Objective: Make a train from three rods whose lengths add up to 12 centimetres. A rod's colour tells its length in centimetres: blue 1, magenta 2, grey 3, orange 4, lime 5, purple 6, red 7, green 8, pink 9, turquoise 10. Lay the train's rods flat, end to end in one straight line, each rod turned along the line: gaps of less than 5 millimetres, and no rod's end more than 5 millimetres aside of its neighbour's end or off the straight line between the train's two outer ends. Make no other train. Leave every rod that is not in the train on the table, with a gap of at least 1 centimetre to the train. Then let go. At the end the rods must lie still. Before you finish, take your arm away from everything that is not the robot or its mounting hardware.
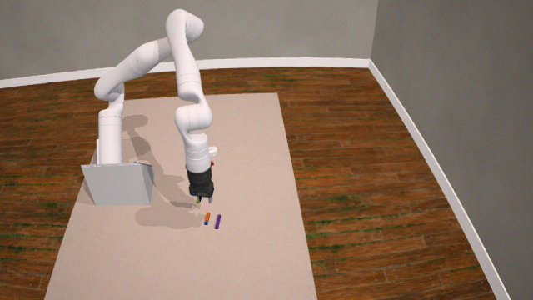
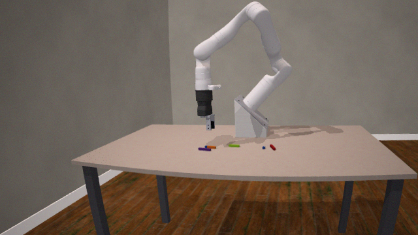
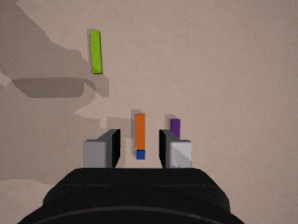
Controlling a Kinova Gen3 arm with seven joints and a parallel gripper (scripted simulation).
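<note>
Nearest the table's (image 2: 130,153) front edge in the exterior view lies the purple rod (image 2: 204,149), flat on the worktop, and just behind it the orange rod (image 2: 211,147) with a small blue rod (image 2: 206,147) at its end (in the wrist view the blue rod (image 3: 140,155) sits touching the orange rod's (image 3: 140,133) near end, in line with it, while the purple rod (image 3: 174,127) lies parallel beside them, apart). The gripper (image 2: 209,125) hangs above this group, clear of the worktop, its fingers spread wide with nothing between them. Further toward the arm's base lies the lime rod (image 2: 234,145), well apart from the orange one, partly in the arm's shadow. Off toward the right edge sit a second blue rod (image 2: 264,147) and, just beside it, the red rod (image 2: 272,147). Behind them all stands the grey base mount (image 2: 249,119), near the table's back edge.
</note>
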